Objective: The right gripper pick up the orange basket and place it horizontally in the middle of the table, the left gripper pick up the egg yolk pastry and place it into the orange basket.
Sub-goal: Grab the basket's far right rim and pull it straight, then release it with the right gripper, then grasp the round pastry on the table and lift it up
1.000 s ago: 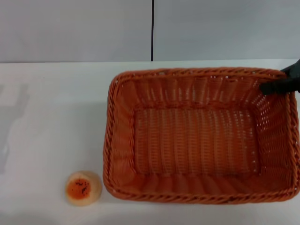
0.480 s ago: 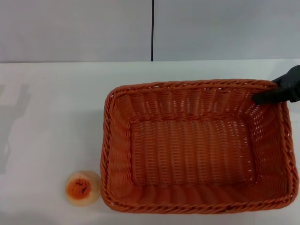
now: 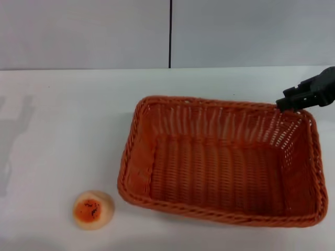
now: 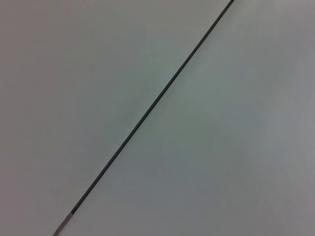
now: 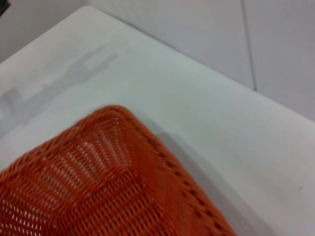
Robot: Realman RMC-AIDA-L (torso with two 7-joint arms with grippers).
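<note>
My right gripper (image 3: 287,104) is at the far right corner of the orange basket (image 3: 220,162), its dark tip on the braided rim; I can't tell how the jaws are set there. Since a moment ago the basket has swung: its far edge has dropped nearer, the left end has slid rightward, and it now sits skewed on the table (image 3: 63,130), toward the right edge. The egg yolk pastry (image 3: 93,209) hasn't budged, near the front edge, just off the basket's front left corner.
</note>
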